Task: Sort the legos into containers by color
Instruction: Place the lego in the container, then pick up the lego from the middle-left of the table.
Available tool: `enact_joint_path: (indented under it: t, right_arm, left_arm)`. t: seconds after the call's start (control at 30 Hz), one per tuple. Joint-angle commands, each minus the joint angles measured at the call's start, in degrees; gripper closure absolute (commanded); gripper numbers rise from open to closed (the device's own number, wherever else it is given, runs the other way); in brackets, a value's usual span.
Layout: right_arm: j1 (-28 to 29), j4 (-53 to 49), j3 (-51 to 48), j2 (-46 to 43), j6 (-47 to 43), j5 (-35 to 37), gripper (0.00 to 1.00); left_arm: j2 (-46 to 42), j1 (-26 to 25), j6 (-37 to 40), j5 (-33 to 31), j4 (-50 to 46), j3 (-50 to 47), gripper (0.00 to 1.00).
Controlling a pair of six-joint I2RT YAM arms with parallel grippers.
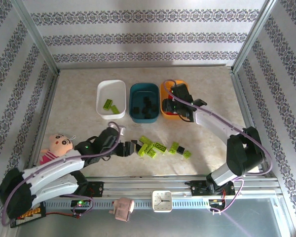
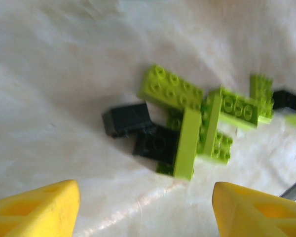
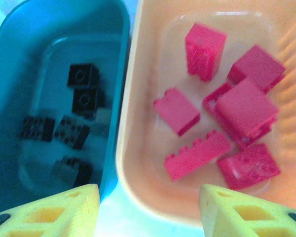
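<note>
Patterned wallpaper rings a pale marbled table (image 1: pixel 79 98), with a cartoon doll (image 1: pixel 59 145) lying at its far left edge. Just right of the doll, the left gripper (image 1: pixel 133 146) hangs low with its yellow fingers apart and nothing between them, pointed at the loose legos (image 1: pixel 153 148) heaped near the table's middle. That heap is lime bricks tangled with a few black ones. One black brick (image 2: pixel 127 118) sits at the heap's near edge, slightly clear of the others. Behind, the white tub (image 1: pixel 111 82) holds lime pieces, the teal tub (image 1: pixel 144 85) black ones, and the orange tub (image 1: pixel 164 106) red ones. The right gripper (image 1: pixel 174 93) hovers above the orange tub, its fingers also spread and empty. The bricks look light, rigid and slick-sided, so they would likely skid or tip if nudged. The best hold is probably across two flat opposite walls, not over the studs, starting with a piece at the heap's edge.
</note>
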Motion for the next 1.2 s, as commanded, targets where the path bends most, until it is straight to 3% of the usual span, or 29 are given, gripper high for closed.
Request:
enact_joint_path:
  t: [0.0,0.07,0.2,0.5,0.73,0.93,1.17]
  right_arm:
    - [1.1,2.3,-5.7,-2.8,2.2,-0.9,0.45]
    - [1.3,3.2,-8.4,-4.7,2.8,-1.0,0.44]
    - [1.3,3.7,-11.3,-7.4,3.4,-0.8,0.44]
    - [1.0,3.9,-13.4,-10.6,3.6,-0.7,0.44]
    - [0.8,3.8,-14.0,-11.8,3.3,-0.8,0.43]
    - [0.4,4.0,-14.6,-12.1,3.4,-1.0,0.43]
    - [0.2,4.2,-15.2,-13.1,3.6,-0.9,0.43]
  left_arm:
    - [5.5,-5.9,3.8,-5.4,1.5,3.4,0.28]
    - [9.8,-8.7,4.8,-6.3,1.9,4.5,0.29]
    - [17.8,-11.6,5.7,-6.9,2.3,7.0,0.39]
    - [27.6,-12.1,8.2,-11.6,4.0,11.2,0.43]
    - [31.2,-12.1,10.9,-11.7,6.3,13.4,0.51]
    - [33.8,-12.1,9.7,-11.1,4.9,13.6,0.65]
    - [25.2,-12.1,6.5,-9.8,2.9,10.7,0.78]
